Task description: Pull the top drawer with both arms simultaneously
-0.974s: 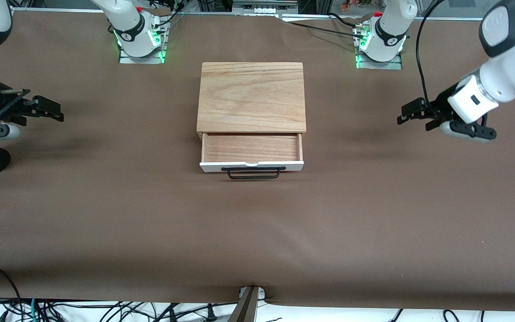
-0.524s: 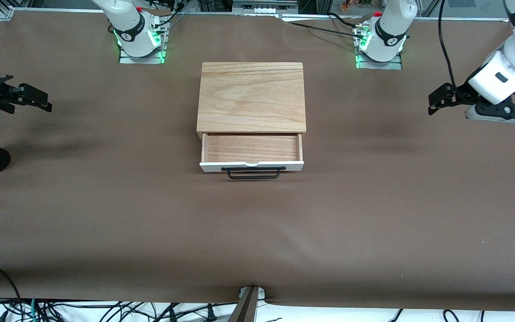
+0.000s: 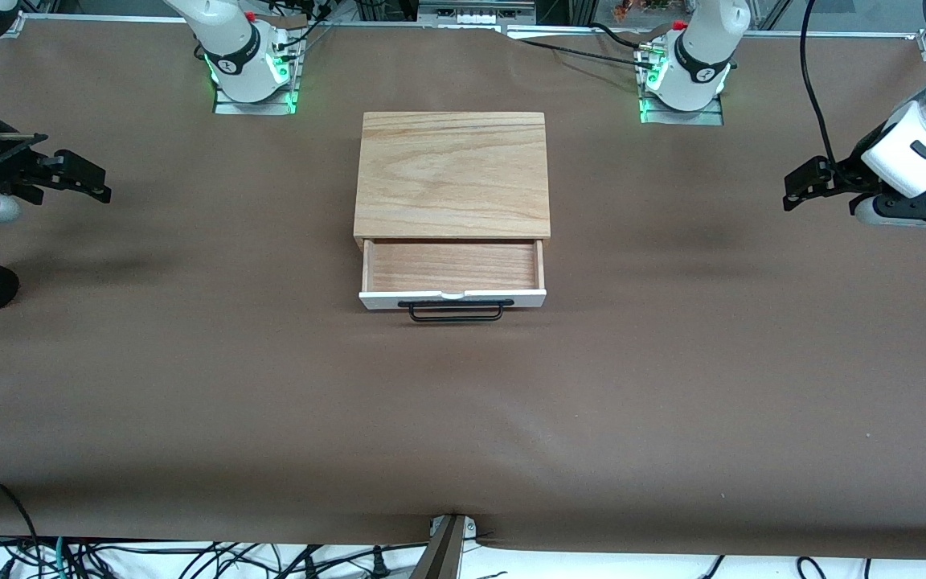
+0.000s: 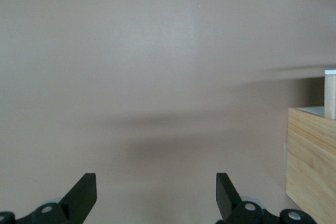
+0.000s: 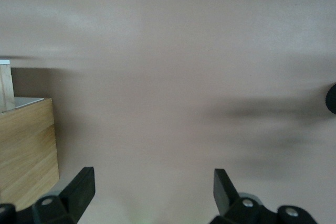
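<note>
The top drawer (image 3: pixel 453 269) stands pulled out of the light wood cabinet (image 3: pixel 452 173) toward the front camera. Its wood bottom is bare, its white front panel (image 3: pixel 452 299) carries a black wire bar handle (image 3: pixel 456 311). My left gripper (image 3: pixel 799 183) is open and empty, up over the table at the left arm's end, well apart from the cabinet; in the left wrist view (image 4: pixel 156 195) the cabinet's side (image 4: pixel 311 156) shows. My right gripper (image 3: pixel 87 183) is open and empty over the right arm's end; the right wrist view (image 5: pixel 154 192) shows the cabinet's side (image 5: pixel 27 150).
The brown table cover (image 3: pixel 463 418) stretches wide around the cabinet. The two arm bases (image 3: pixel 247 68) (image 3: pixel 684 76) with green lights stand farther from the front camera than the cabinet. Cables (image 3: pixel 190 559) lie along the table's front edge.
Both grippers have drawn away from the cabinet toward their own table ends and risen a little, then the right one eased slightly back. The drawer has not moved.
</note>
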Robot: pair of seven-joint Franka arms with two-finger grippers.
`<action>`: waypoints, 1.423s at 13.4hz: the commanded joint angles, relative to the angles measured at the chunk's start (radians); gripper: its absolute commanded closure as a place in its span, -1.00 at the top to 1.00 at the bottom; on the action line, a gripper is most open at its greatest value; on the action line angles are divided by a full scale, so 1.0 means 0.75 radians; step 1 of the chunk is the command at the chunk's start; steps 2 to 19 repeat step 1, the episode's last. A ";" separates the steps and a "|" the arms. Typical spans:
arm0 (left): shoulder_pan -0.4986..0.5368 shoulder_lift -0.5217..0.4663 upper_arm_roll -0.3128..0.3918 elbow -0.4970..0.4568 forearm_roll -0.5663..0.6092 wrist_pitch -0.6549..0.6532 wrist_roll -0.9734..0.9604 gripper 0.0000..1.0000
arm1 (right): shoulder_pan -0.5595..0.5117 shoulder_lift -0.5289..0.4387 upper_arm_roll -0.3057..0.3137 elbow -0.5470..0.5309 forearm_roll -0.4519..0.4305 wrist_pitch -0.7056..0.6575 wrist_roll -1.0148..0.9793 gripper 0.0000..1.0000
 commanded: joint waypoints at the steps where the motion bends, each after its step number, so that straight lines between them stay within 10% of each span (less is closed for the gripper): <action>1: 0.038 0.036 -0.022 0.110 -0.060 -0.099 -0.029 1.00 | 0.012 -0.007 -0.015 0.006 -0.017 -0.003 0.016 1.00; 19: 0.038 0.036 -0.022 0.110 -0.060 -0.099 -0.029 1.00 | 0.012 -0.007 -0.015 0.006 -0.017 -0.003 0.016 1.00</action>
